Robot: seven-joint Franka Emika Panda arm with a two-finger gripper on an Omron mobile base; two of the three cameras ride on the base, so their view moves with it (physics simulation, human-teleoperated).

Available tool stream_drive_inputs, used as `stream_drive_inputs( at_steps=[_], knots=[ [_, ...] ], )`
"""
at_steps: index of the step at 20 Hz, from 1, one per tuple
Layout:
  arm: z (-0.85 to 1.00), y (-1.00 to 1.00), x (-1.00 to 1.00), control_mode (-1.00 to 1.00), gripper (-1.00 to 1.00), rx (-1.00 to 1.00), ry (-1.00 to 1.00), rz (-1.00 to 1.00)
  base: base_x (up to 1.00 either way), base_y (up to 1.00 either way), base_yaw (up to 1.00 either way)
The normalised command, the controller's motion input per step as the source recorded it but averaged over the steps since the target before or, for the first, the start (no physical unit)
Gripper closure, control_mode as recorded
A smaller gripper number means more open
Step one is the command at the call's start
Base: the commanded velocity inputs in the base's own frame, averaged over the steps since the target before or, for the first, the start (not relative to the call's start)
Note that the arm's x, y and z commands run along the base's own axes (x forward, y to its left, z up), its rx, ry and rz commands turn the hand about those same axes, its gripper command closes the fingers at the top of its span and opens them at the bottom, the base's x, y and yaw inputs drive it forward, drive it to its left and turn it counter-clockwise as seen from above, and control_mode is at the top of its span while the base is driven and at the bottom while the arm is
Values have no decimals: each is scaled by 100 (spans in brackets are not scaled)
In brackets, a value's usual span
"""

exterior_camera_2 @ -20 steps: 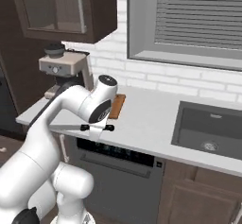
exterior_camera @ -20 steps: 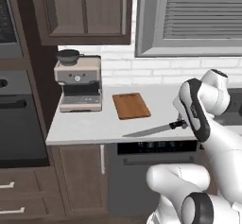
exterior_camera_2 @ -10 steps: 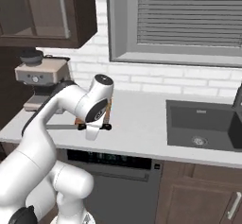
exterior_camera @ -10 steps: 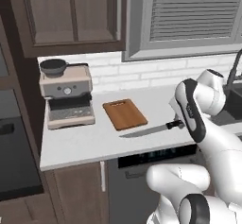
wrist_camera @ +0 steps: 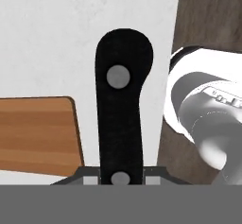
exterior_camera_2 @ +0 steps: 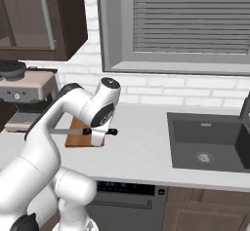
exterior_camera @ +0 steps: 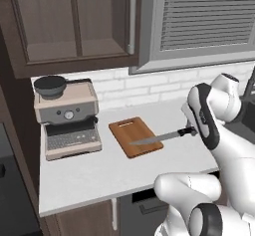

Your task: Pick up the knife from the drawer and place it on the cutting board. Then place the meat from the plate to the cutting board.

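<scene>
The gripper point(exterior_camera: 191, 130) is closed on the black handle of the knife point(exterior_camera: 159, 138), holding it level above the white counter point(exterior_camera: 99, 173). In the left base view the silver blade reaches out over the cutting board point(exterior_camera: 135, 136), its tip above the board's middle, while the handle sits past the board's right edge. The reddish-brown board lies flat on the counter just right of the coffee machine point(exterior_camera: 67, 118), in front of the white brick wall. In the right base view the knife point(exterior_camera_2: 73, 131) runs leftward from the gripper point(exterior_camera_2: 99, 131) across the cutting board point(exterior_camera_2: 78, 132), and a dark sink point(exterior_camera_2: 210, 142) is set into the counter well to the board's right. In the hand view the knife handle point(wrist_camera: 122, 119) stands upright in the middle, with a corner of the board point(wrist_camera: 40, 133) to its left.
</scene>
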Motion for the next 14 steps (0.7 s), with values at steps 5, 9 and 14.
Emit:
stream_drive_inputs(
  at_steps=[5, 9, 14],
  knots=[
    [-22, 19, 53, -100, 100, 0, 0, -1, 0, 0, 0],
    [-23, 37, 28, -100, 100, 2, 0, -27, 0, 0, 0],
    [-7, 41, 5, -100, 100, 13, 0, -47, 0, 0, 0]
  ],
)
